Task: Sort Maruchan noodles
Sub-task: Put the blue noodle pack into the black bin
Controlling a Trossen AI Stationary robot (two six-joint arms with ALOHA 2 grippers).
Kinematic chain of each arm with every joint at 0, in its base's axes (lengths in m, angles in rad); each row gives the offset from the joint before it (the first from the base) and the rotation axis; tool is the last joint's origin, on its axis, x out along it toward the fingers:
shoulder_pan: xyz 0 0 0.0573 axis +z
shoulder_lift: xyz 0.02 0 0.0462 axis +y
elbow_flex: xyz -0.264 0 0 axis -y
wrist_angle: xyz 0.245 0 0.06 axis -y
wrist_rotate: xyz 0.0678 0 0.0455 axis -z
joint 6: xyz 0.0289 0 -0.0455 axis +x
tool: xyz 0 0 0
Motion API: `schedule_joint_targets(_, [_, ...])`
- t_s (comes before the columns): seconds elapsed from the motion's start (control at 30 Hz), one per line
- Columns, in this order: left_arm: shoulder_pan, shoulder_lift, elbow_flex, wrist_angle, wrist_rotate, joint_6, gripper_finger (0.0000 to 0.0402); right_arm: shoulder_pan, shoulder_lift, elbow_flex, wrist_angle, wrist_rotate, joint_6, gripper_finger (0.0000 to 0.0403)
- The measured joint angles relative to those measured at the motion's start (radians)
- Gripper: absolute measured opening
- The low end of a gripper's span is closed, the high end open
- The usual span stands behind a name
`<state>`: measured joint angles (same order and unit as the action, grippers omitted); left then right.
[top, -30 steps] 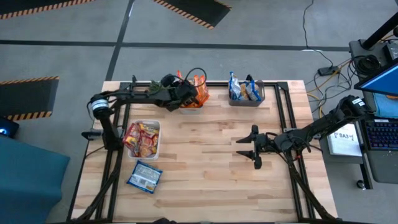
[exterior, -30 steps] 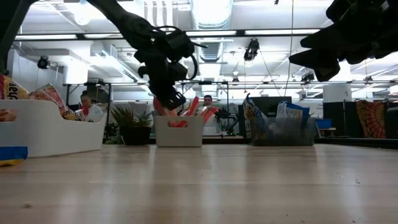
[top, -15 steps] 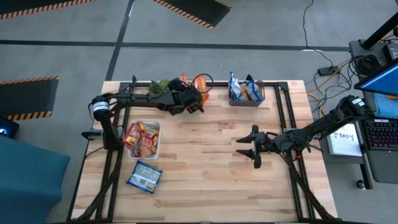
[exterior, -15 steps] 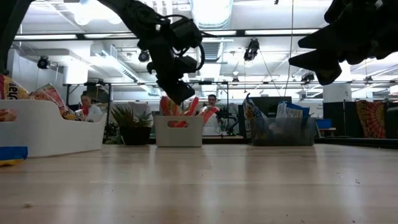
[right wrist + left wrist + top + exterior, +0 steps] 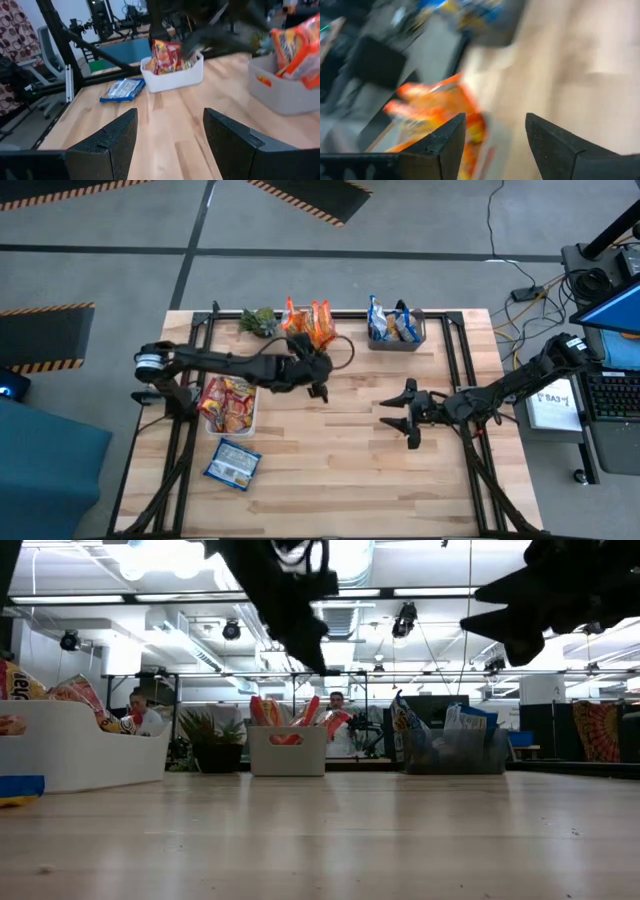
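We see the left gripper [image 5: 318,383] over the wooden table [image 5: 340,470], just on the near side of the small grey bin [image 5: 287,751] at the far edge; its two dark fingers [image 5: 445,142] stand apart with nothing between them. In the low view this arm hangs high above the bin, clear of it.

That grey bin holds orange-yellow crinkly plastic noodle packets [image 5: 307,322] standing upright, their tops poking above the rim. Just left of it sits a small green plant [image 5: 258,320]. To the right along the far edge, a clear bin [image 5: 396,338] holds blue-and-yellow noodle packets [image 5: 391,323], also upright.

Near the table's left side, a white rectangular tub [image 5: 251,405] is filled with red-pink noodle packets [image 5: 226,402]. Just nearer than that tub, one blue-and-yellow packet [image 5: 232,462] lies flat on the wood, apart from the tub.

The right gripper [image 5: 400,419] hovers over the right half of the table, well apart from every bin, pointing left. Its fingers [image 5: 102,147] are spread wide and carry nothing; its wrist view looks across bare wood toward the white tub and the flat blue packet.

Beyond the table, in the low view, a person [image 5: 133,706] sits far off at left, and another [image 5: 338,705] behind the grey bin.
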<state>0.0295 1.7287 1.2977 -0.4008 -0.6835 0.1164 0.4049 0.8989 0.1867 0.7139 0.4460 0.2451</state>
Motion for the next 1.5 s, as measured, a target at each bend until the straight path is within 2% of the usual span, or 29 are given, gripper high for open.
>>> schedule_joint_targets(0.13, [-0.041,-0.016,-0.003,0.061,0.104,0.039,0.0190,0.000,-0.002,-0.001,0.017,0.000,-0.032,0.0215])
schedule_joint_targets(0.4, [-0.082,-0.025,-0.013,0.151,0.123,0.049,0.0190,-0.044,-0.033,-0.035,0.025,-0.001,-0.059,0.0215])
schedule_joint_targets(0.6, [-0.090,-0.031,-0.058,0.169,0.175,0.003,0.0190,-0.086,-0.120,-0.100,0.025,-0.004,-0.052,0.0215])
schedule_joint_targets(0.73, [-0.095,-0.031,-0.134,0.242,0.178,-0.074,0.0190,-0.091,-0.164,-0.169,0.041,0.000,-0.020,0.0215])
schedule_joint_targets(0.97, [-0.108,-0.030,-0.206,0.358,0.179,-0.078,0.0190,-0.094,-0.186,-0.175,0.071,0.002,-0.021,0.0215])
schedule_joint_targets(1.5, [-0.108,-0.029,-0.225,0.361,0.179,-0.074,0.0190,-0.093,-0.190,-0.175,0.079,0.000,-0.021,0.0215])
